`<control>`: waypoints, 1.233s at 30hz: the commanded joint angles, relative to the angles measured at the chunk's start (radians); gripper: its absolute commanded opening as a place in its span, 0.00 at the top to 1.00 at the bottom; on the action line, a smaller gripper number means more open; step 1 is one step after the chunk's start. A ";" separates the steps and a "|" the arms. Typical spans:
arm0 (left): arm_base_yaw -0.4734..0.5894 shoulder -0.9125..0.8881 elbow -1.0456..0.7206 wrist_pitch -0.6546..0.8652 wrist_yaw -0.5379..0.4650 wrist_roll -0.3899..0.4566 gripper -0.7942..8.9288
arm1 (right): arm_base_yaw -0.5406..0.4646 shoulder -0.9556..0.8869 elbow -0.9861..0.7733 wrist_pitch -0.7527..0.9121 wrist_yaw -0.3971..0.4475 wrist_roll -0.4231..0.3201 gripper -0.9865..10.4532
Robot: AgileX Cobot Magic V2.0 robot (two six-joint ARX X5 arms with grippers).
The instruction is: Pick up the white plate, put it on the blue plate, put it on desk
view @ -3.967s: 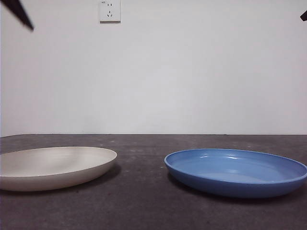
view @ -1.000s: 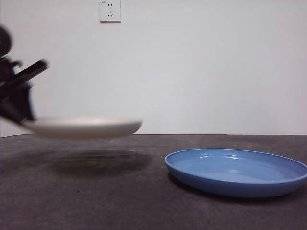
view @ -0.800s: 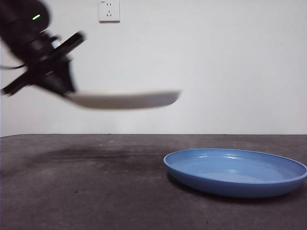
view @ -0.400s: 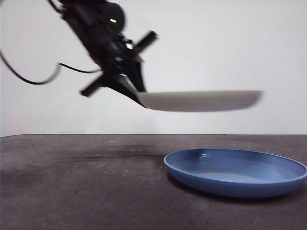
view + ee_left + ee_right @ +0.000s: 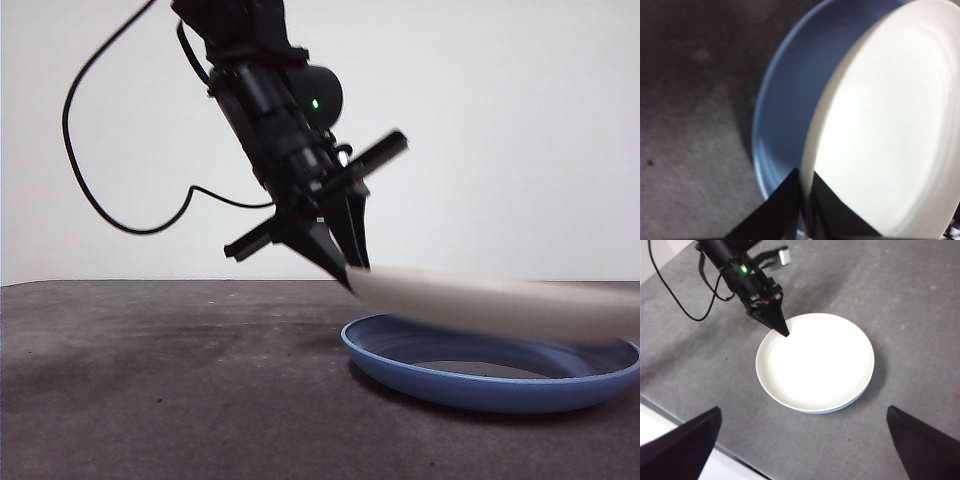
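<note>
We are gripping the white plate point(image 5: 500, 305) by its rim with our left hand point(image 5: 345, 265), the two black jaws pinched narrow on either side of the plate's edge. The plate is hanging directly over the blue plate point(image 5: 480, 380), tilted, with the held edge higher and the far side dipping toward the blue rim. From the left wrist view, the white plate point(image 5: 885, 125) is covering most of the blue plate point(image 5: 790, 100), leaving a blue crescent showing on one side. From the right wrist view, only a thin blue sliver point(image 5: 837, 410) is peeking out beneath the white plate point(image 5: 815, 362). The blue plate is sitting on the dark counter point(image 5: 150, 400). Our right hand point(image 5: 805, 450) is waiting well above the counter with its jaws spread wide, holding nothing.
</note>
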 commanded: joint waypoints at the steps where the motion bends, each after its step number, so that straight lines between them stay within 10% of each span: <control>1: -0.009 0.030 0.028 0.004 -0.012 -0.004 0.90 | 0.003 0.003 0.020 0.003 0.000 0.014 0.37; 26: -0.016 0.056 0.028 0.061 -0.050 0.001 0.88 | 0.004 0.003 0.020 0.009 0.001 0.013 0.37; 32: -0.013 0.055 0.039 0.073 -0.006 -0.002 0.48 | 0.004 0.003 0.020 0.012 0.001 0.014 0.37; 37: -0.010 0.055 0.080 0.042 -0.005 0.010 0.43 | 0.004 0.003 0.020 0.011 0.001 0.014 0.37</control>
